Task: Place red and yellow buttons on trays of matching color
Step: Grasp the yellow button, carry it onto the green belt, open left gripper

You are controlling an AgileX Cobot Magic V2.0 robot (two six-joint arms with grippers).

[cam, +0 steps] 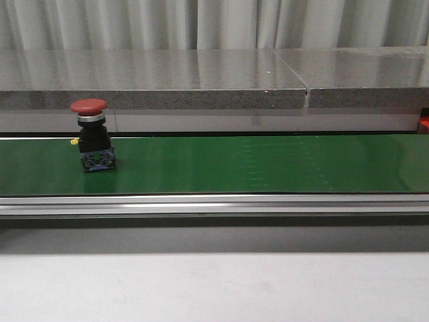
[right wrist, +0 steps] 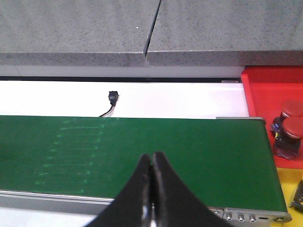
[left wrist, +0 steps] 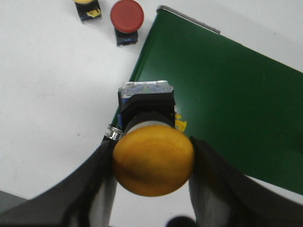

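Already two red buttons (right wrist: pixel 289 124) sit on the red tray (right wrist: pixel 265 94). One more (cam: pixel 92 134) rides the belt (cam: pixel 268 164). Left hand (left wrist: pixel 152 163) grips a yellow button (left wrist: pixel 154 158); right hand (right wrist: pixel 151 182) is closed, empty.

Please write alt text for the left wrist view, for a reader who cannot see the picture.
The left claw is shut on a yellow mushroom-head push button, held above the edge of a green conveyor belt and a white table surface. Farther away on the white table stand a red mushroom-head push button and a second yellow button, which the picture edge cuts off.
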